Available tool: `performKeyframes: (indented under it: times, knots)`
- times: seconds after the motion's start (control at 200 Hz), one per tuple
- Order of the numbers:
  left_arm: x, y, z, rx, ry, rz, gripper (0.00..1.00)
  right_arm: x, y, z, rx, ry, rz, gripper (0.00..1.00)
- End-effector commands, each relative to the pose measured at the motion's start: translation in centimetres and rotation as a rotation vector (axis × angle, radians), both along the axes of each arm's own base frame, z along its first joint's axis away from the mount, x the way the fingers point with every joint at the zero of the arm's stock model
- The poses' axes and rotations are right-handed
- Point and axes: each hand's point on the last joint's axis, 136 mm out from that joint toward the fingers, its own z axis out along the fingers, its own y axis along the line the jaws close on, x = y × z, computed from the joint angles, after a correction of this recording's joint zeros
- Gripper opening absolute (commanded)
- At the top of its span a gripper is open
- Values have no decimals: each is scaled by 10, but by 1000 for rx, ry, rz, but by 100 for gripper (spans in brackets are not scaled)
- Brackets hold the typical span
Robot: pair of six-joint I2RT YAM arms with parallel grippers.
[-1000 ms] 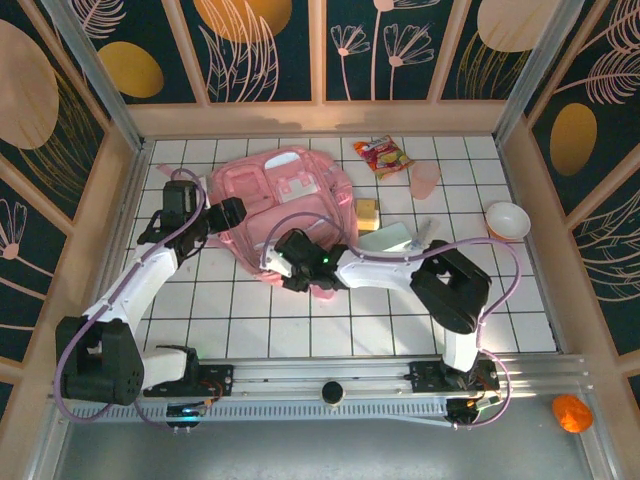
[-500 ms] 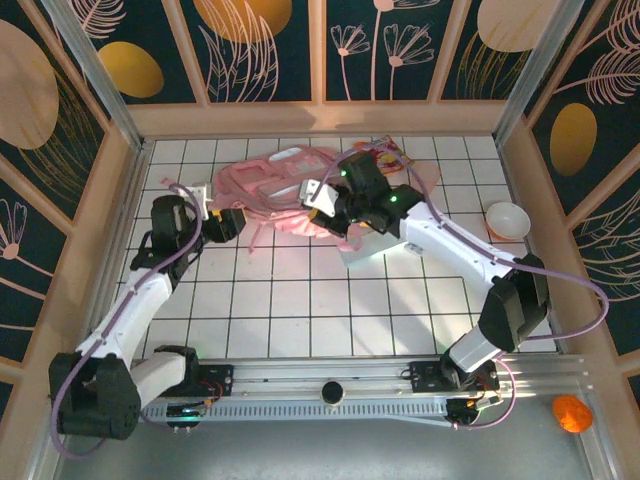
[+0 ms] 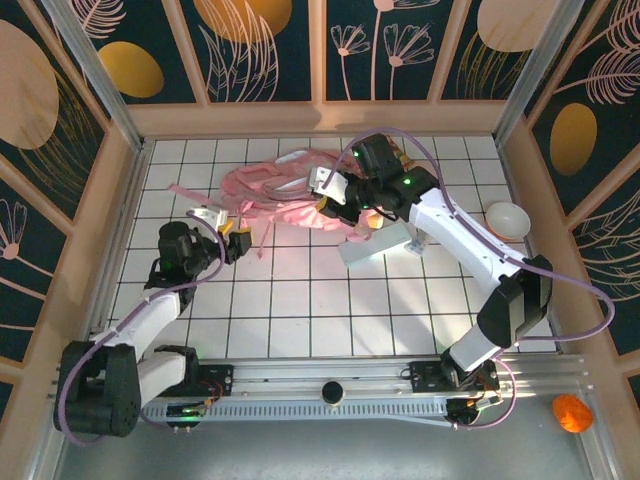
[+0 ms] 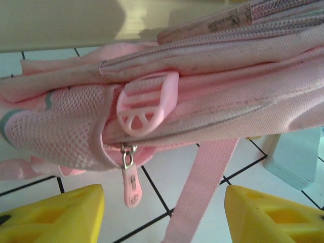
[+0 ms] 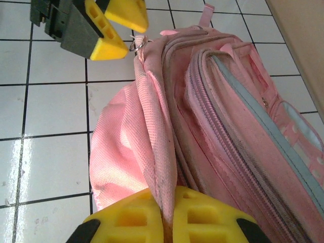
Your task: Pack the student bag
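Firmly, right claw pinching student bag fabric, left claw spread.

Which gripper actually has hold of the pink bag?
The right gripper, its yellow fingers pinched shut on a fold of the student bag; the left gripper stands open, facing the zip pull.

A: Free room?
B: Near half of the table, bare tiles between the arms. Back left corner too.
A: Blocked?
B: Backpack across back middle, right hand pinching its fabric. Pale box just beside it on the right, bowl by the right wall.
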Motion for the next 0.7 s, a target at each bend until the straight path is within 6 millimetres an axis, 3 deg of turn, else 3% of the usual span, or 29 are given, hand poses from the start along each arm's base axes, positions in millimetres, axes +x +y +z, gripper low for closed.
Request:
performKeyframes:
  times: [0.0,0.51,0.696]
  knots:
    - [7,-5,16,14,-129,-48,62,4,10,52,119,-103,50,0]
    - [30,-10,15,11,-126,-69,52,4,6,91,211,-135,72,0]
    - [35,-17,18,-18,-126,-101,44,3,6,93,218,-129,73,0]
